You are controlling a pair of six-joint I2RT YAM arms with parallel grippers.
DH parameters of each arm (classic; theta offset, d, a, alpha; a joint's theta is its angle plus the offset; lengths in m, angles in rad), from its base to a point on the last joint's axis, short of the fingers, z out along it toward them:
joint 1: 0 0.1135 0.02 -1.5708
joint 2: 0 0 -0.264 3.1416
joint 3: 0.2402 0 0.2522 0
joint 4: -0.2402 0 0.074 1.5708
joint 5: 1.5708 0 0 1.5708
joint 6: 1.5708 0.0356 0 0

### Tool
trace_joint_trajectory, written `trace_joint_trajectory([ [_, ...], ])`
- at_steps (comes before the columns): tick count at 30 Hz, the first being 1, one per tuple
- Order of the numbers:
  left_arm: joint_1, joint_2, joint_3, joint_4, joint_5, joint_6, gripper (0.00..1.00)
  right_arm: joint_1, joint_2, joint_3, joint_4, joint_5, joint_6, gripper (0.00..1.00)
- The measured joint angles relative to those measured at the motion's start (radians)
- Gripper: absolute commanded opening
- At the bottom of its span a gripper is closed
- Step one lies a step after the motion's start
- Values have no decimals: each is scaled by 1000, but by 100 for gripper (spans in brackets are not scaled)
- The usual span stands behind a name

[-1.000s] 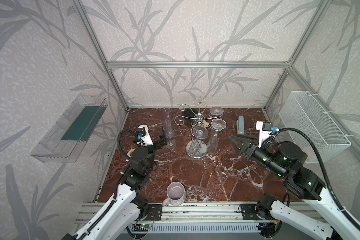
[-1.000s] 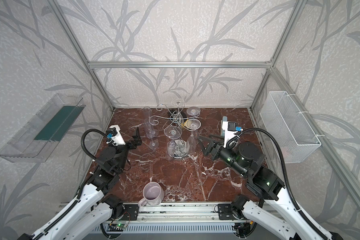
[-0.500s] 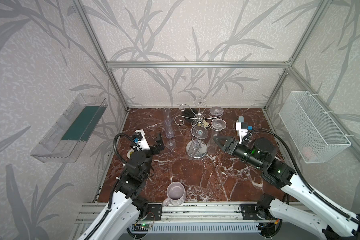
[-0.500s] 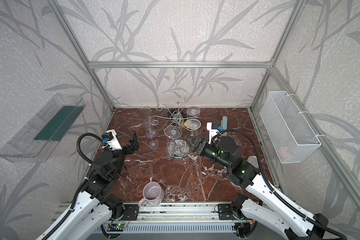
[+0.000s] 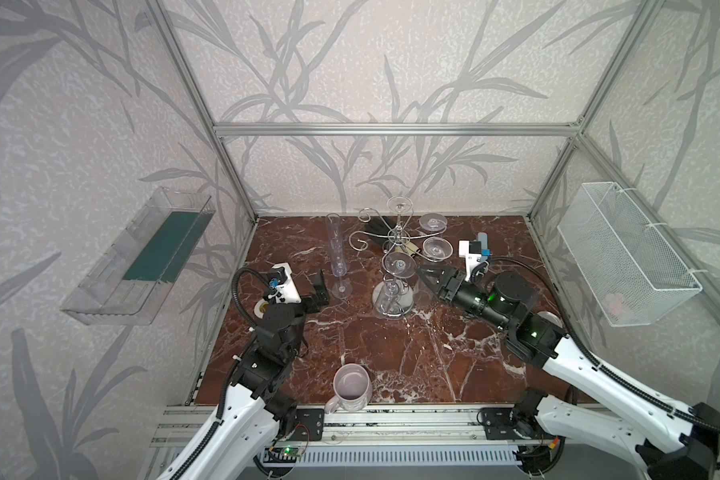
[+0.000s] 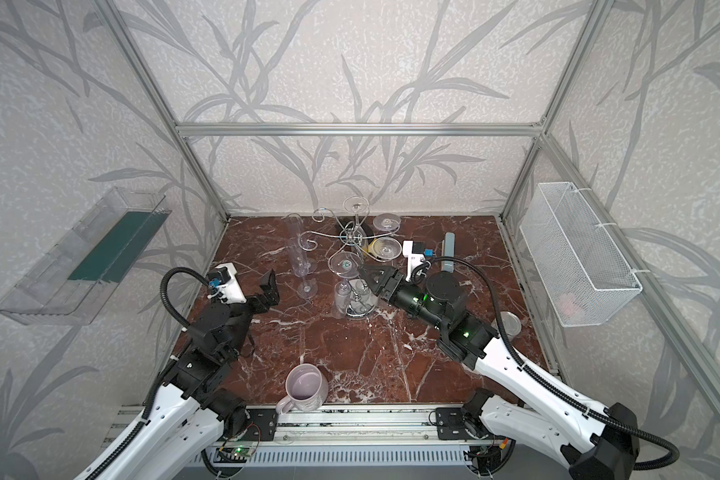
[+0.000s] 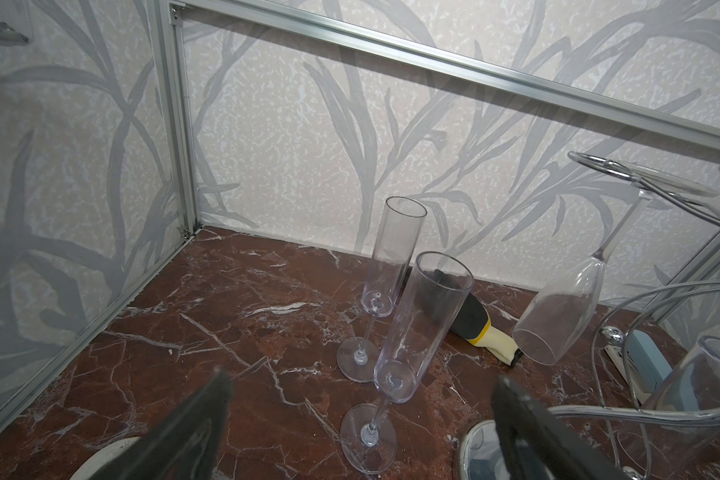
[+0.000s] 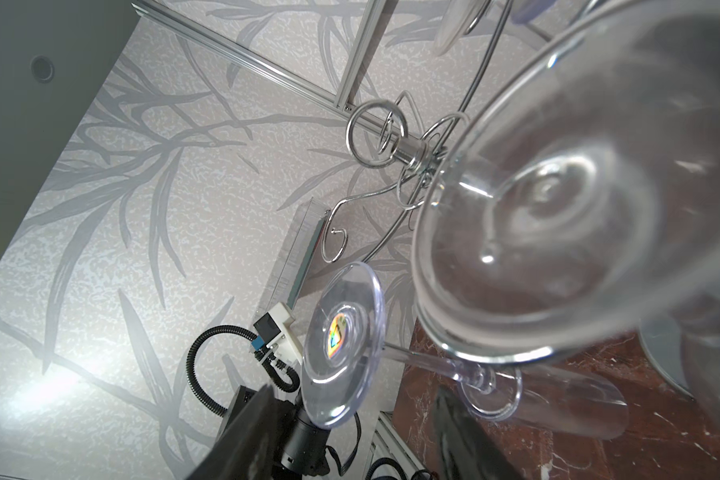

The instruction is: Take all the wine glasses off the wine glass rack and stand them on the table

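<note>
Right pincer [image 5: 421, 272] has reached the wine glass rack [image 5: 398, 239], jaws apart, arm outstretched

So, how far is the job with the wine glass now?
Done: nothing yet; the glass hangs upside down on the rack. In hand: the right gripper, jaws open, is at its stem by the foot. Left: close, then lift the glass off the rack. The left gripper is open, idle by the flutes.

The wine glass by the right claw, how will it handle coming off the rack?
Probably light and fragile: the wine glass looks thin and clear. Its smooth stem may slip. Hanging upside down from the rack, it could swing.
</note>
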Motion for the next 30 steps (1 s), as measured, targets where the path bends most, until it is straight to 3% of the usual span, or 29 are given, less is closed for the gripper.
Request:
trace_joint_trajectory([
  [17, 0, -9, -18, 0, 17, -17, 99, 26, 54, -15, 109, 28, 75, 36],
  [30, 0, -42, -18, -13, 18, -18, 99, 30, 56, -19, 119, 28, 104, 30],
])
